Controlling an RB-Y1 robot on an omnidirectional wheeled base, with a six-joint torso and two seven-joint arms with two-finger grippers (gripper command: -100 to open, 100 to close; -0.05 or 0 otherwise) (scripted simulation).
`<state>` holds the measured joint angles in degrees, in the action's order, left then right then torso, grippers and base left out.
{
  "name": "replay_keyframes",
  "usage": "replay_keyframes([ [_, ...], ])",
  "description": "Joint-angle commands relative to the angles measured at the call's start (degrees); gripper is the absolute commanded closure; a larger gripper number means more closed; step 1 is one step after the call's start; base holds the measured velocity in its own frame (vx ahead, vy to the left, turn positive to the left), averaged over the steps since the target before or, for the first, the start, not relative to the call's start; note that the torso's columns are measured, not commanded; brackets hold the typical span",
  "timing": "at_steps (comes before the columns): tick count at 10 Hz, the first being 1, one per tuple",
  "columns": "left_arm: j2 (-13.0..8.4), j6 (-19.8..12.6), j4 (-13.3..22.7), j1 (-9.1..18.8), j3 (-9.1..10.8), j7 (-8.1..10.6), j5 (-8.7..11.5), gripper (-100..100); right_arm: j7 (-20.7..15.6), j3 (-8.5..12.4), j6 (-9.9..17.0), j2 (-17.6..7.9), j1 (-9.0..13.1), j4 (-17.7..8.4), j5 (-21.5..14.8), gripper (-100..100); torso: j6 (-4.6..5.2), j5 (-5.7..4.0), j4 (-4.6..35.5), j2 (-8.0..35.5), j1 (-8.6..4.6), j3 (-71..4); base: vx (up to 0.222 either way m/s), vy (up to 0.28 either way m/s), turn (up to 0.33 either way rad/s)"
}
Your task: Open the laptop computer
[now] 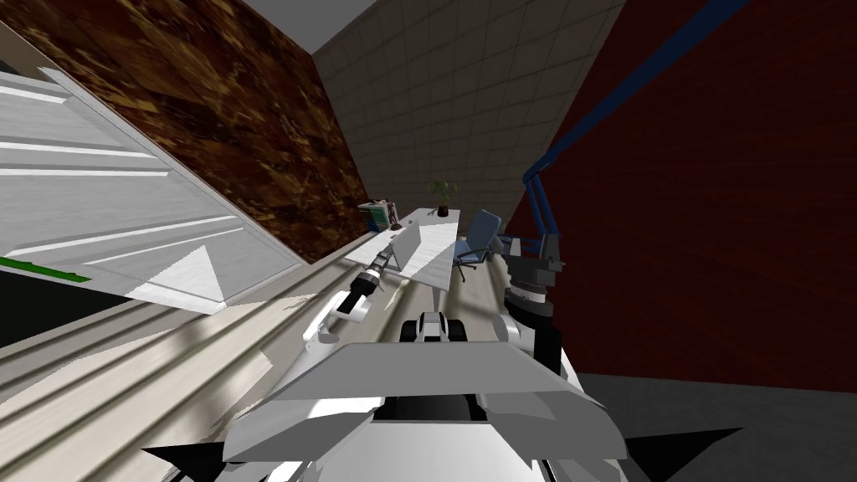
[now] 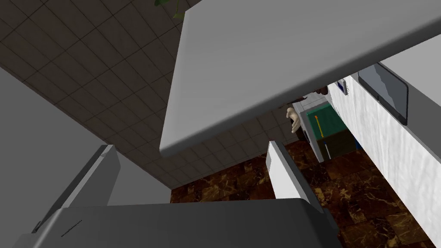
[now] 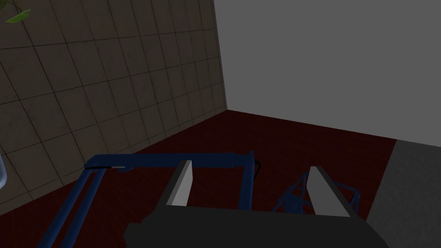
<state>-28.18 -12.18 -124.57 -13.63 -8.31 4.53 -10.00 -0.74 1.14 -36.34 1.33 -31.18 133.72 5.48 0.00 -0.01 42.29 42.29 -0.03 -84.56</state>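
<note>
Long white table (image 1: 437, 247) runs away from us, narrow end nearest. Beyond its left edge, toward the far end: a white cabinet with a green front. Next rightward, our left gripper (image 1: 385, 261) reaches in over the table's near left edge. Its fingers (image 2: 107, 181) stand wide apart and hold nothing. Just right of it sits the laptop (image 1: 410, 245), near the table's near end and toward the left edge. Its lid (image 2: 267, 64) is partly raised, tilted, neither flat nor upright. From the left wrist, the lid's broad grey face hangs just beyond the fingertips, and its free edge slants across the gap between them, one rounded corner nearest. Whether a finger touches that edge, we cannot tell. We judge the lid's long axis lies roughly along the table's length, with the lid leaning away from the left gripper toward the table's right edge. The coming move looks like a push up and over from the left side. The left arm is clearly the nearer. Further right, a plant (image 1: 441, 199) stands at the table's far end, and a blue chair (image 1: 481, 237) just beside the right edge. Rightmost, the right gripper (image 3: 250, 165) is held well apart from the laptop, fingers spread, empty, facing a blue frame (image 3: 172, 160).
</note>
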Motion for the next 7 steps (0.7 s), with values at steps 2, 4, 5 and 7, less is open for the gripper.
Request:
replay_keyframes([
  [2,-1.57,-2.01,0.48,0.93,-0.17,0.60,-0.12,-100,0.00,0.00,0.00,0.00,0.00,0.00,0.00,0,-0.01,0.01,0.00,0.01,0.04,0.01,0.026,0.020,-0.077],
  [4,-1.87,-2.81,-0.16,0.96,-0.10,0.78,-0.05,-100,0.00,0.00,0.00,0.00,-0.01,0.00,0.00,0,0.00,-0.03,-0.03,-0.16,-0.09,-0.08,0.076,-0.016,-0.011],
  [5,-1.90,-2.99,-0.26,0.97,-0.09,0.81,-0.04,100,0.00,0.00,0.00,0.00,-0.01,0.00,0.00,0,0.00,-0.01,-0.03,-0.05,-0.02,-0.05,0.008,-0.001,0.006],
  [7,-0.91,-1.07,4.47,5.33,0.81,1.25,1.00,100,0.00,0.00,0.00,0.00,0.02,0.00,0.00,0,0.07,0.16,0.15,0.41,0.23,0.25,-0.110,0.052,-0.088],
])
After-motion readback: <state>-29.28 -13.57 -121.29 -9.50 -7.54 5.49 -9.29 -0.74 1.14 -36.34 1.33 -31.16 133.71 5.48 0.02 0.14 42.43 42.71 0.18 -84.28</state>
